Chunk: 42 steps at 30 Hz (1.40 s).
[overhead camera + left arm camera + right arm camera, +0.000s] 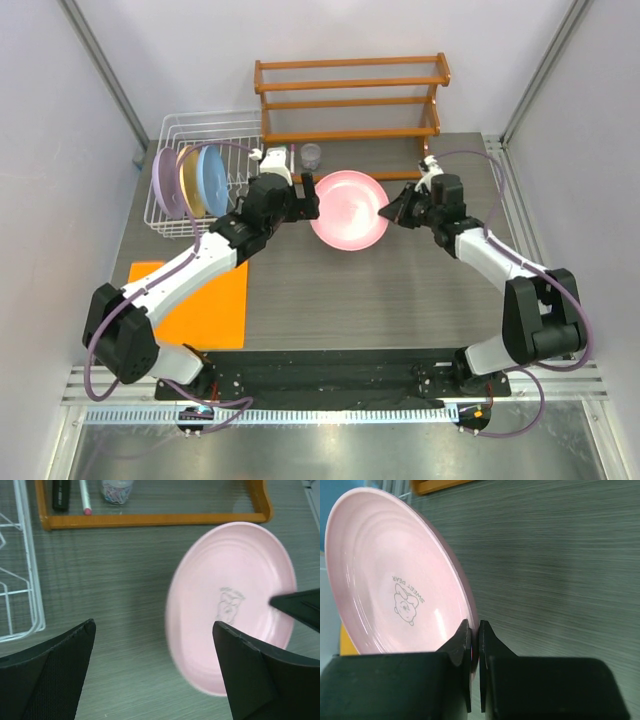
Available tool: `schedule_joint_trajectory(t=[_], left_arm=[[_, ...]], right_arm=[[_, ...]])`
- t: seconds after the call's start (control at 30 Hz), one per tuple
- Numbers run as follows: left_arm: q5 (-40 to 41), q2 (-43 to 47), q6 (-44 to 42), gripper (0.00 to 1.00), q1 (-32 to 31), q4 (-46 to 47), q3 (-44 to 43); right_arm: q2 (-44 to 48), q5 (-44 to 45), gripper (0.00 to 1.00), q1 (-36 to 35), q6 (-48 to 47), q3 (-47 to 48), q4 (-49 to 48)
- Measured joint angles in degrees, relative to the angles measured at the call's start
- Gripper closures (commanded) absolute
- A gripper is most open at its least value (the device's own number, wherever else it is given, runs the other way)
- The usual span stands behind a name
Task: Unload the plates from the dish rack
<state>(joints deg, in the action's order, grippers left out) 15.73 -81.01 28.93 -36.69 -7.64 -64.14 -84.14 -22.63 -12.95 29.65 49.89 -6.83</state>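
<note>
Pink plate [348,210] is out of the rack [210,122], to the rack's right, over the table [400,300], tilted; right gripper [474,635] is clenched on its rim, at the edge far from the rack; left gripper [154,625] is released, jaws spread wide, at the plate's rack-side edge; cannot tell if it touches; blue plate [212,180], yellow plate [187,176] and lavender plate [161,180] stand upright in the rack, side by side.

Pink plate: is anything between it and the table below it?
Nothing visible is. The right gripper holds the pink plate by its rim over the grey table; the small cup stands apart, behind it.
</note>
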Motion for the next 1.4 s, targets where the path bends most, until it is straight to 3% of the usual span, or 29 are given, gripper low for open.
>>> schedule_joint_trajectory(t=[0.33, 0.63, 0.73, 0.8, 1.07, 1.17, 1.4], left_arm=[[14.23, 4.87, -7.54, 0.01, -0.07, 0.24, 2.01], [24.9, 6.6, -13.99, 0.01, 1.66, 1.49, 4.09], [25.55, 6.54, -14.25, 0.01, 4.22, 1.44, 4.5], [25.64, 6.29, -14.23, 0.01, 5.9, 1.42, 4.59], [24.61, 3.91, -13.99, 0.0, 10.82, 1.4, 4.61], [24.15, 2.86, -13.99, 0.01, 12.96, 1.4, 4.61], [24.22, -0.35, -14.88, 0.01, 17.77, 2.23, 4.24]], right_arm=[[1.55, 11.08, 0.99, 4.98, -4.9, 0.26, 14.21], [-6.1, 11.98, 0.97, 5.9, -7.02, 0.26, 16.65], [-8.63, 11.06, 0.83, 5.9, -7.02, 0.26, 16.96], [-9.11, 10.4, 0.63, 5.95, -6.99, 0.28, 16.74], [-8.85, 13.44, 0.35, 5.95, -7.52, 0.33, 16.81], [-6.78, 15.63, 0.29, 5.95, -7.89, 0.26, 17.14], [3.98, 20.41, 0.28, 5.92, -8.76, -0.02, 17.14]])
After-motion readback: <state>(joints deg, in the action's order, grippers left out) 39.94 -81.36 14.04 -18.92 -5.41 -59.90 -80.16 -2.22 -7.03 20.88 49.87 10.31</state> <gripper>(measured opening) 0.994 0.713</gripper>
